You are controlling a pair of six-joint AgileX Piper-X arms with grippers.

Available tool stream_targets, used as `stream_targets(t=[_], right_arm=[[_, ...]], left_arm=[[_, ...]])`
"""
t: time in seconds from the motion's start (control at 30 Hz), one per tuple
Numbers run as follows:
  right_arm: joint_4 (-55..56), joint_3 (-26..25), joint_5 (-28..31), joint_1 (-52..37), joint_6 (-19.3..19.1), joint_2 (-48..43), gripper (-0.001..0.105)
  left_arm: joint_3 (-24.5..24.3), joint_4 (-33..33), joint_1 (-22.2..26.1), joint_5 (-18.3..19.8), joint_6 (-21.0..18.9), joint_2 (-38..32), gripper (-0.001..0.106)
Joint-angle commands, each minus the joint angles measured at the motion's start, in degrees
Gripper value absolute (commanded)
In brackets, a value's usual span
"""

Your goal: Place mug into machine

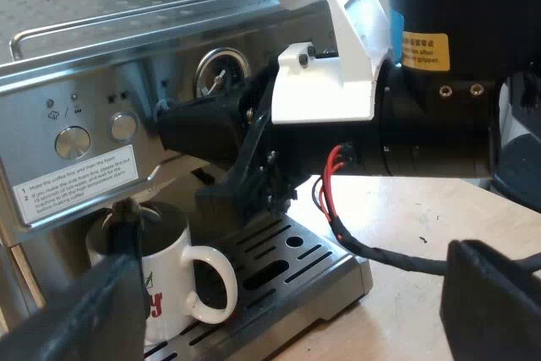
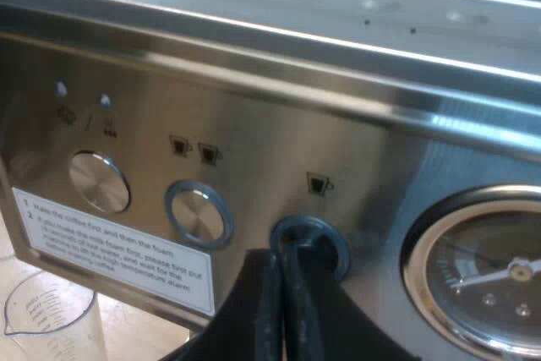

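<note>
In the left wrist view you are looking at the espresso machine with the mug standing upright on its drip tray, under the front panel, its handle pointing out over the grate. Your left tool is hanging spread wide and holding nothing; one finger is sitting close beside the mug, and you cannot tell whether it is touching. The right tool is reaching across to the machine's front above the mug, with the pale counter showing beyond the tray. In the right wrist view the right tool's fingers are pressed together, pinching nothing, with their tips resting at a blue-ringed button beside the pressure gauge; a measuring glass is standing below the panel's label. Judging from this, the placing looks done and you are moving on to the button. Next you are likely needing a straight, gentle push on it, while drawing the left tool clear without nudging the mug.
</note>
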Motion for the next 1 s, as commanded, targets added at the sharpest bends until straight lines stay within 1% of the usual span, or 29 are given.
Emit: stream_targets(t=[0.03, 0.17, 0.2, 0.23, 0.27, 0.33, 0.37, 0.43, 0.5, 0.57, 0.77, 0.87, 0.97, 1.0], right_arm=[[0.02, -0.81, 0.34, -0.93, -0.78, -0.67, 0.0], [1.96, -0.81, 0.35, 0.2, -1.24, -2.86, 0.001], [4.08, -0.81, 0.35, 0.49, -1.14, -3.74, 0.005], [6.51, -0.81, 0.59, 1.1, -1.09, -4.72, 0.014], [7.62, -0.81, 0.77, 1.37, -1.1, -5.22, 0.02], [11.37, -0.81, 3.66, 2.78, -1.1, -7.07, 0.046], [12.06, -0.81, 4.55, 3.18, -1.1, -7.39, 0.051], [15.12, -0.81, 6.58, 4.48, -1.1, -9.44, 0.073], [17.02, -0.81, 6.85, 5.4, -1.1, -10.87, 0.083], [18.98, -0.81, 6.87, 5.97, -0.95, -12.39, 0.086], [24.3, -0.81, 6.87, 5.47, 0.53, -17.59, 0.086], [25.0, -0.81, 5.85, 3.33, 0.51, -20.46, 0.086], [26.22, -0.81, 3.26, -1.13, 0.73, -22.95, 0.086], [26.89, -0.81, 2.54, -2.92, 1.37, -23.85, 0.086]], left_arm=[[-0.41, -0.85, 0.15, -0.61, -0.15, 0.02, 0.073], [-0.41, -0.85, 0.15, -0.61, -0.15, 0.02, 0.073], [-0.41, -0.85, 0.15, -0.61, -0.15, 0.02, 0.073], [-0.6, -0.69, 0.15, -0.61, -0.15, 0.02, 0.073], [-0.88, -0.33, 0.15, -0.61, -0.15, 0.02, 0.073], [-1.91, 0.3, 0.15, -0.61, -0.15, -0.09, 0.073], [-2.22, 0.3, 0.15, -0.61, -0.15, -0.09, 0.073], [-3.26, 0.0, 0.15, -0.61, -0.15, -0.09, 0.073], [-3.68, -0.35, 0.15, -0.73, -0.15, -0.09, 0.073], [-4.0, -0.34, 0.15, -0.51, 0.04, -0.09, 0.073], [-5.3, -0.34, 0.15, -0.51, 0.01, 0.79, 0.073], [-7.26, -0.34, 0.15, -0.51, 0.01, 3.76, 0.073], [-9.93, -0.34, 0.15, -0.62, 0.01, 8.24, 0.073], [-11.27, -0.34, 0.15, -0.75, 0.01, 10.34, 0.073]])
